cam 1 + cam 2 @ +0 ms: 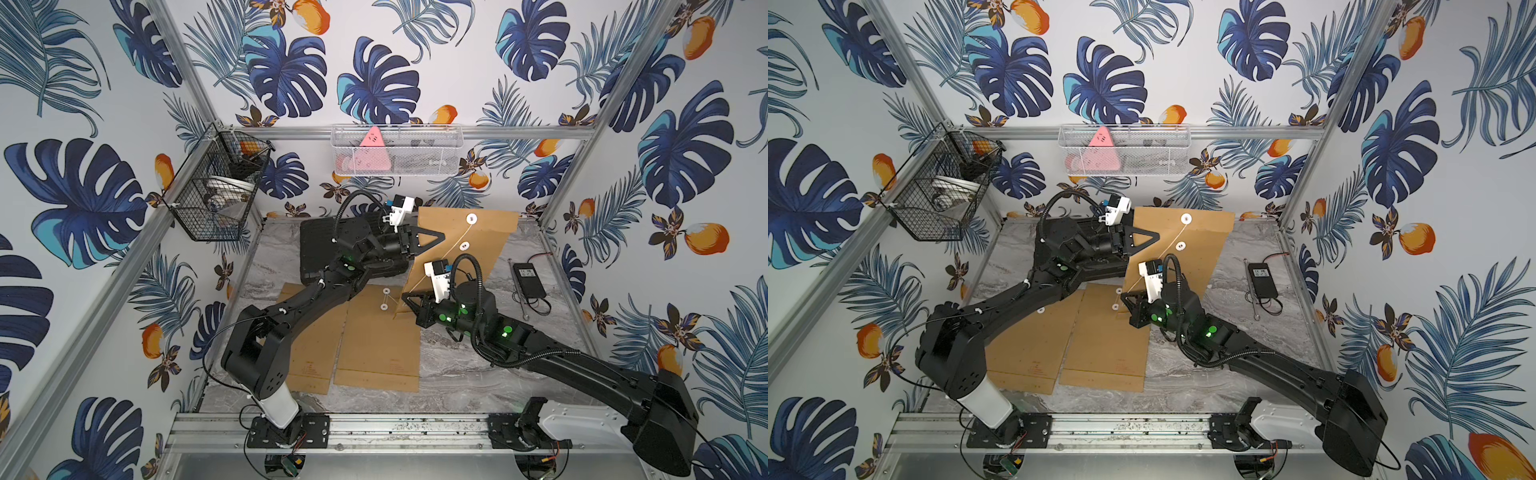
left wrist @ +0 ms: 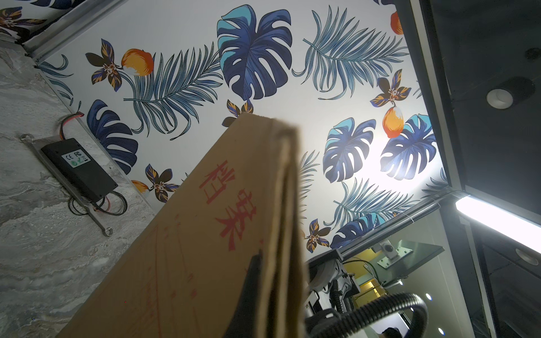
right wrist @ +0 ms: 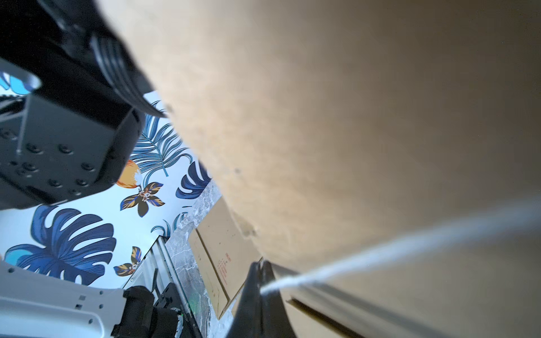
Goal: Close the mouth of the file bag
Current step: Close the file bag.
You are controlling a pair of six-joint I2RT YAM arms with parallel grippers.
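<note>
- The left pincer [image 1: 439, 237] is clenched on the side edge of the file bag [image 1: 492, 232]. It holds the bag raised and tilted off the table [image 1: 457, 374], with the bag spreading away beyond its tips. It serves best as a steady clamp here: any twist of the bag would shift the discs the string has to catch.
- Just past that pincer's tips sit the upper disc [image 1: 471, 218] and, nearer the right pincer, the lower disc [image 1: 464, 246]. The mouth looks folded over but not yet tied.
- The string [image 1: 440, 257] runs in a straight, tight line from the upper disc, close by the lower disc, to the right pincer. Whether it already loops the lower disc cannot be told.
- The right pincer [image 1: 404, 297] is clenched on the string's free end, well apart from both discs. The step appears to be winding. It should carry the end back toward the lower disc, keep light tension, and circle under the disc's rim so the turns seat rather than slip off.
- Two spare bags [image 1: 382, 340] lie flat beneath the right pincer. A low sweep could snag them.
</note>
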